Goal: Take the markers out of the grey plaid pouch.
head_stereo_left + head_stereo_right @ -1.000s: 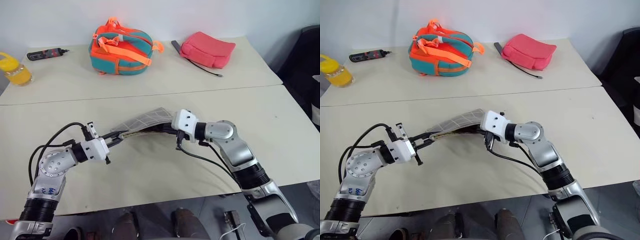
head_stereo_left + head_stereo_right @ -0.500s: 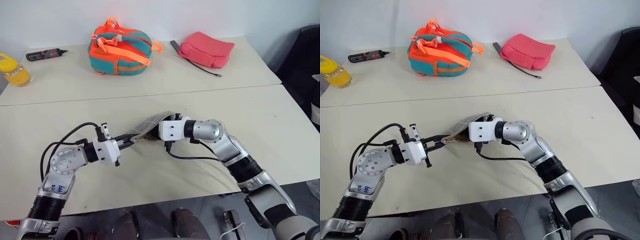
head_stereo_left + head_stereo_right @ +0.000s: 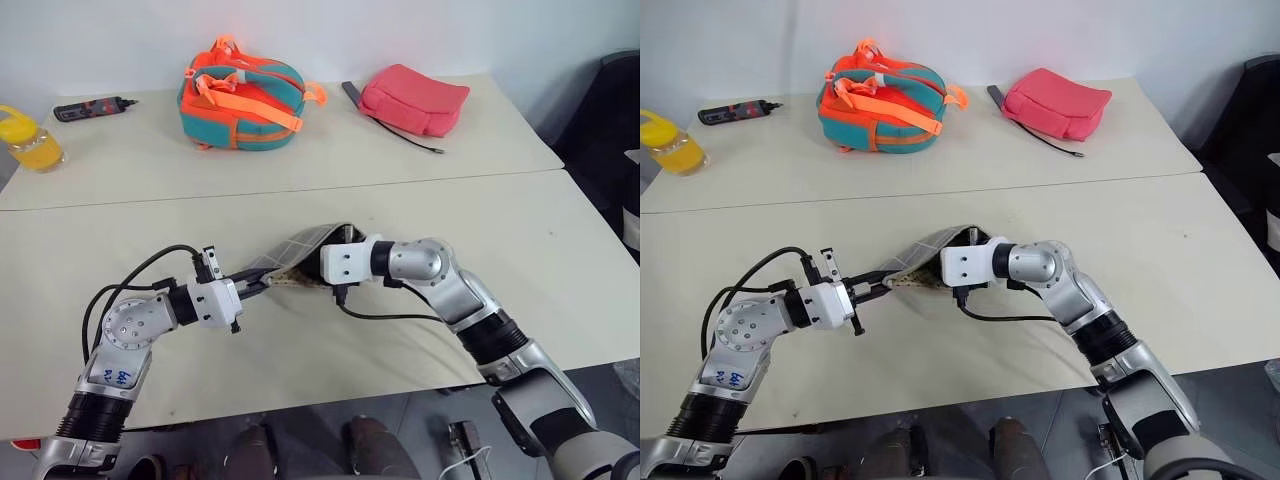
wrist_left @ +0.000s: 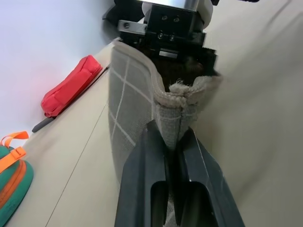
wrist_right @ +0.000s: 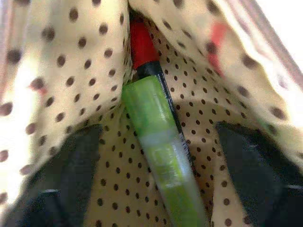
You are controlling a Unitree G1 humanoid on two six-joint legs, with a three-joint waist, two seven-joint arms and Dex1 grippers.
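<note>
Between the two grippers, the grey plaid pouch (image 3: 300,250) hung lifted off the table (image 3: 560,240), stretched from one hand to the other. The left gripper (image 4: 171,156) had its two black fingers pinched tight on the frayed end seam of the pouch, and that hold seemed meant to anchor the fabric and keep it taut so the mouth right beside it stayed reachable. The right gripper (image 3: 318,262) was pushed into that mouth, its fingers (image 5: 71,170) spread apart inside the spotted cream lining and not closed on anything. Between those spread fingers lay the markers (image 5: 158,151): a green-ended one nearest the hand, with a red-ended one just beyond it, deeper toward the closed end. They ran lengthwise along the pouch, roughly in line with the gripper's reach, which would let the fingers close across the green one. Judged from this, the step in hand was the reach and grasp; no marker had come out yet. Well beyond both hands, on the far table, sat a teal-and-orange backpack (image 3: 242,92) and a pink-red pouch (image 3: 414,98), both out of the way.
</note>
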